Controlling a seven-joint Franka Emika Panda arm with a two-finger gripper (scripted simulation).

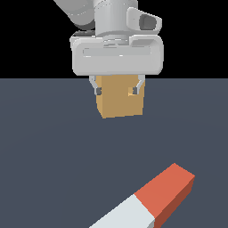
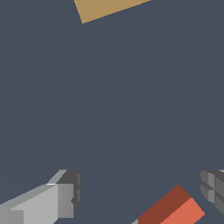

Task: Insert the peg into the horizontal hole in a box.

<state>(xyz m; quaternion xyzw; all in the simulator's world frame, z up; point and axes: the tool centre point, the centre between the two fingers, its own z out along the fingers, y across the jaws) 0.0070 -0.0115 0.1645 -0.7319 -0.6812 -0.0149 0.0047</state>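
Observation:
The peg [image 1: 147, 200] lies flat on the dark floor in the lower part of the exterior view, its orange-red half pointing toward that view's right and its white half toward the bottom edge. The tan box [image 1: 120, 104] stands farther back, partly covered by my hand. My gripper [image 1: 116, 91] hangs open in front of the box, well above the floor, with nothing between its fingers. The wrist view shows the peg's orange-red end [image 2: 175, 210] between the two spread fingers [image 2: 65, 197], and a corner of the box [image 2: 107, 8]. I cannot make out the hole.
A plain dark grey floor [image 1: 53, 147] spreads all around the peg and the box. Nothing else stands on it.

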